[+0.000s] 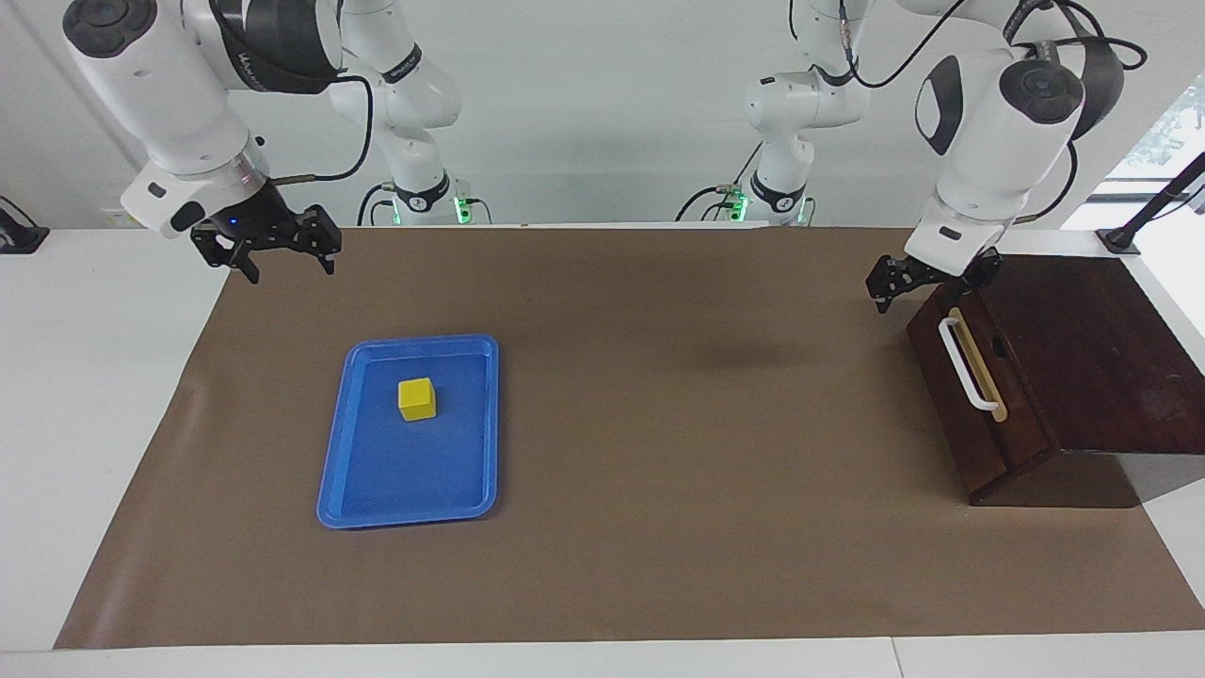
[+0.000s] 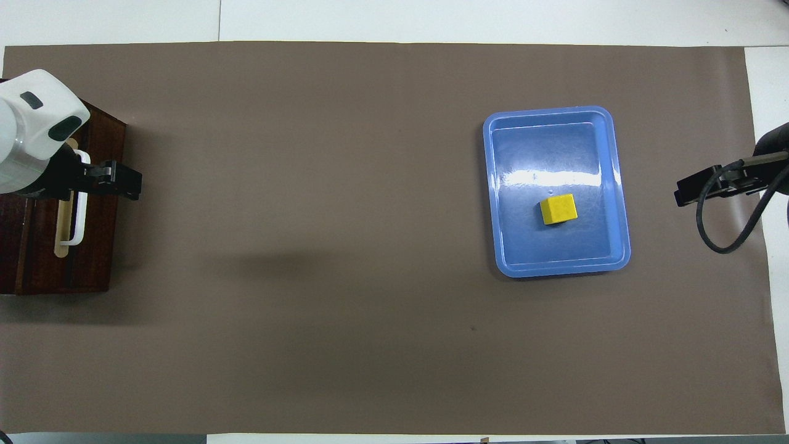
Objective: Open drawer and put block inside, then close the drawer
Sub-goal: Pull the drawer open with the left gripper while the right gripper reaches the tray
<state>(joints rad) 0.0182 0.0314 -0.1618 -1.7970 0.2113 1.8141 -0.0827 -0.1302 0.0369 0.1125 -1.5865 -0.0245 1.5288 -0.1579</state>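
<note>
Left gripper hangs by the shut drawer's handle; the block waits in the tray.

In the facing view the left gripper [image 1: 911, 275], fingers parted fully, hangs high above the white handle [image 1: 966, 363], near its middle, on the closed drawer [image 1: 979, 386] at the left arm's end of the mat; a grab far off the bar's middle could slip or skew the pull. The right gripper [image 1: 281, 247] waits spread wide over the mat's end edge near its base. In the overhead view the block [image 2: 558, 208] sits in the blue tray [image 2: 610, 185], toward the right arm's end, well apart from the drawer.
</note>
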